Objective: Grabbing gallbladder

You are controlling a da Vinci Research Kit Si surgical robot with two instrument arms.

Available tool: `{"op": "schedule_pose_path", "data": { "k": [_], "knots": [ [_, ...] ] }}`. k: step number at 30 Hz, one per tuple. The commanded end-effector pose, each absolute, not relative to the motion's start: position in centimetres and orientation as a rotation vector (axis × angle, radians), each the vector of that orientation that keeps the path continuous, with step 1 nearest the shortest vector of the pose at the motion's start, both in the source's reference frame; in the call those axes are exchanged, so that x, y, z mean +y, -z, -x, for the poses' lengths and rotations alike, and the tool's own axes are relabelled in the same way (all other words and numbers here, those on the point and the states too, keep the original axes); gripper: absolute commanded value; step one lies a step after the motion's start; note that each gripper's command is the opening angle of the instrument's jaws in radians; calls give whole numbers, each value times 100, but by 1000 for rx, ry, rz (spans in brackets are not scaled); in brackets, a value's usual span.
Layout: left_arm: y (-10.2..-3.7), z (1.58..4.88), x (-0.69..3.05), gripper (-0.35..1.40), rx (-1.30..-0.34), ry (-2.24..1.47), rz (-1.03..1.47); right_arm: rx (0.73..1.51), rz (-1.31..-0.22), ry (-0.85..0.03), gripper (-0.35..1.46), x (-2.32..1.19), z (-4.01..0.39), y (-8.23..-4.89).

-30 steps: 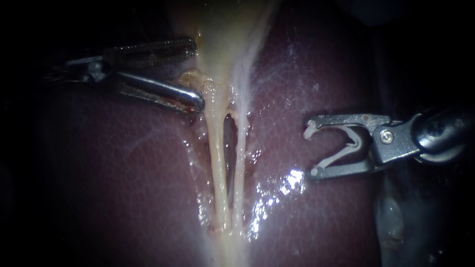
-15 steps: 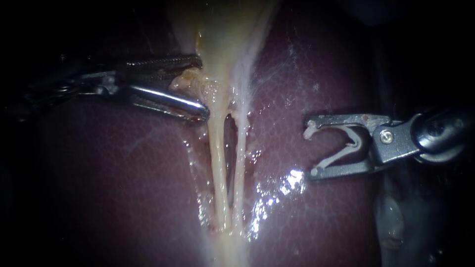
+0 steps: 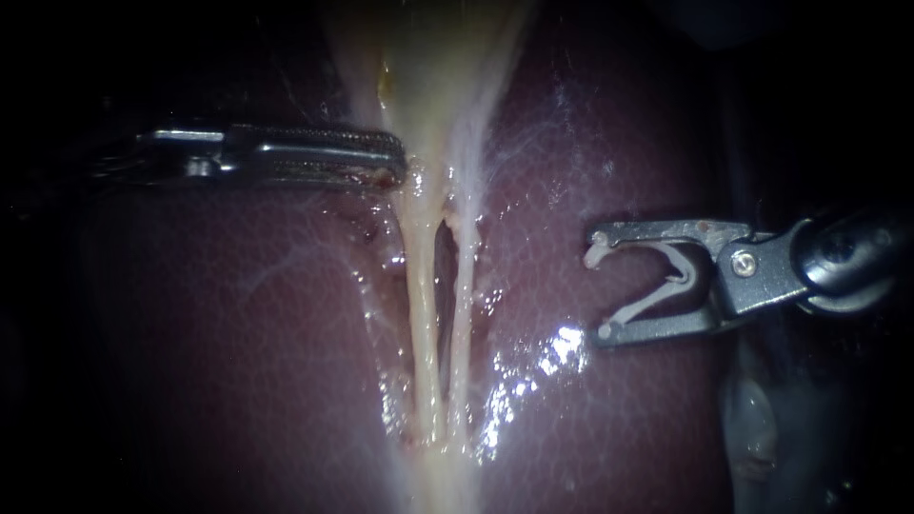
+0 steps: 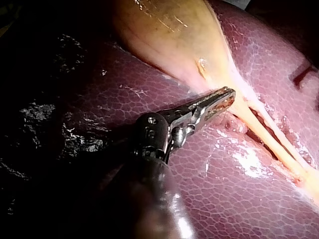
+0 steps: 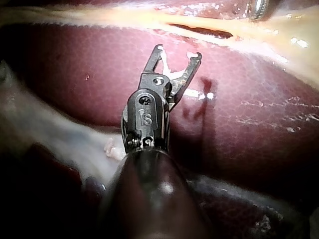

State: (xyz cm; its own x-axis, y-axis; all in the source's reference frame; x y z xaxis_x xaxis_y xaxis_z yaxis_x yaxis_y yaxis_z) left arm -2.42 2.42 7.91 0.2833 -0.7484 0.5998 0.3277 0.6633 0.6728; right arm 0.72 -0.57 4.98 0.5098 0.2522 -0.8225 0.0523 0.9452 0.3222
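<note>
The left instrument (image 3: 395, 167) has its claw pressed together, pinching the thin edge of the yellow gallbladder (image 3: 438, 76). That is just where it narrows into two pale tubes (image 3: 422, 314) on the dark red liver (image 3: 238, 314). The right instrument (image 3: 597, 290) hangs well apart, its wide claw holding a white clip (image 3: 682, 276).

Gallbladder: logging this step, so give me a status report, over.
Left instrument jaws shut on gallbladder at its narrow end. Right instrument apart over liver, jaws holding a clip. Nothing in the way.
</note>
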Motion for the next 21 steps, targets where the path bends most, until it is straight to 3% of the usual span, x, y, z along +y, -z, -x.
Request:
{"op": "schedule_pose_path", "data": {
  "k": [1, 21],
  "knots": [
    [-791, 242, 242, -35, -1049, 753, -470, 1034, -326, -123, 50, -57, -72, -498],
    [-776, 229, 252, -35, -1010, 759, -468, 1034, -325, -123, 51, -57, -72, -498]
  ]
}}
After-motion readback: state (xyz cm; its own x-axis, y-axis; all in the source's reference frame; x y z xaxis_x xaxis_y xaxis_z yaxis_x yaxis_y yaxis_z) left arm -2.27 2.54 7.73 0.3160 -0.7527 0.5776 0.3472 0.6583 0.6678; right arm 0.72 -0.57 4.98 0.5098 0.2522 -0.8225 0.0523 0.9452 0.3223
